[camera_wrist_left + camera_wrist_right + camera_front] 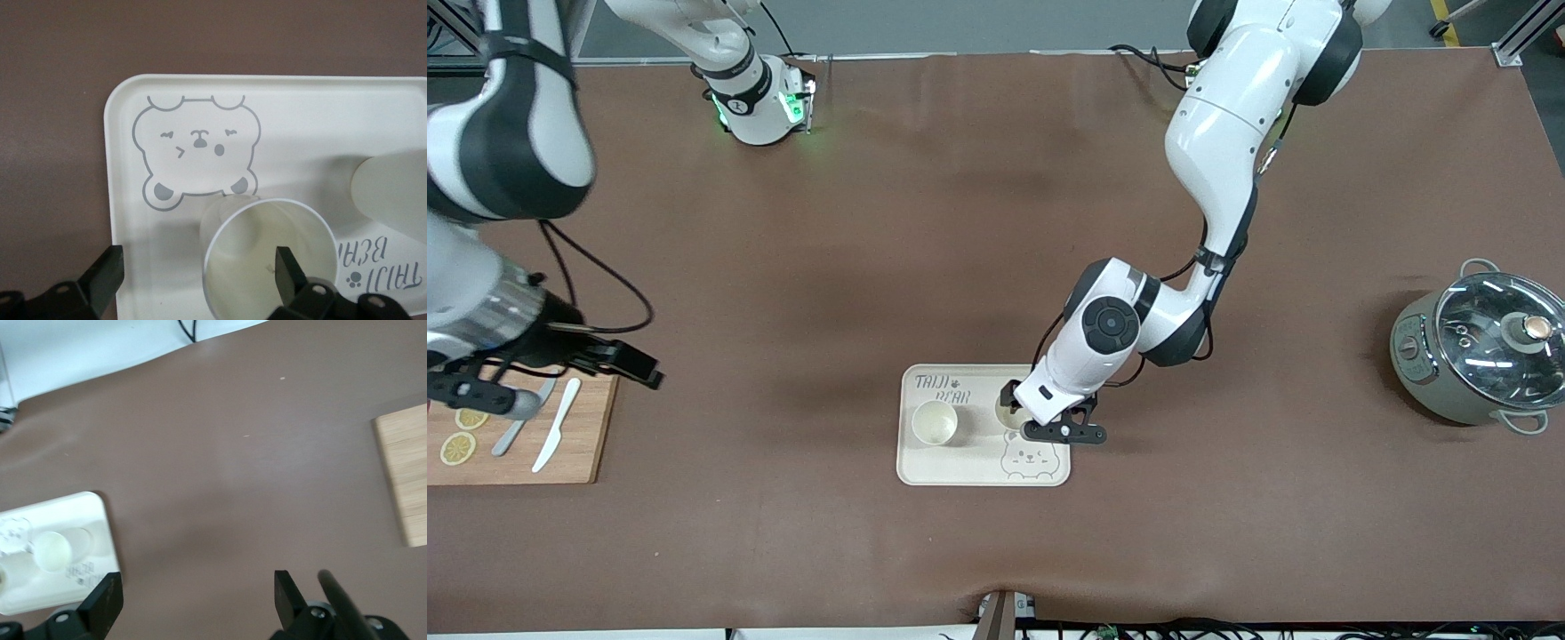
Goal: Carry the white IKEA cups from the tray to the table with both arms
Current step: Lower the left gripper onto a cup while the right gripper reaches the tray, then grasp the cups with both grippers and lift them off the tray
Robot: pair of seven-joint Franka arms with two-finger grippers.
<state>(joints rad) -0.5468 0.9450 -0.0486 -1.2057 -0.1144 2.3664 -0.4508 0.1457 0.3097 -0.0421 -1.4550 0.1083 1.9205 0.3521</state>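
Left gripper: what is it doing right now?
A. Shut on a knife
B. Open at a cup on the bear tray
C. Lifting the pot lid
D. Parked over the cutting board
B. The left gripper is over the bear tray, fingers apart, one inside the cup.

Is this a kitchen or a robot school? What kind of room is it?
Probably a robot lab dressed up like a kitchen. Two white robot arms stand bolted to a brown-covered table, with cables along its edge. The kitchen things look like practice props: a bear tray, a grey pot and a cutting board.
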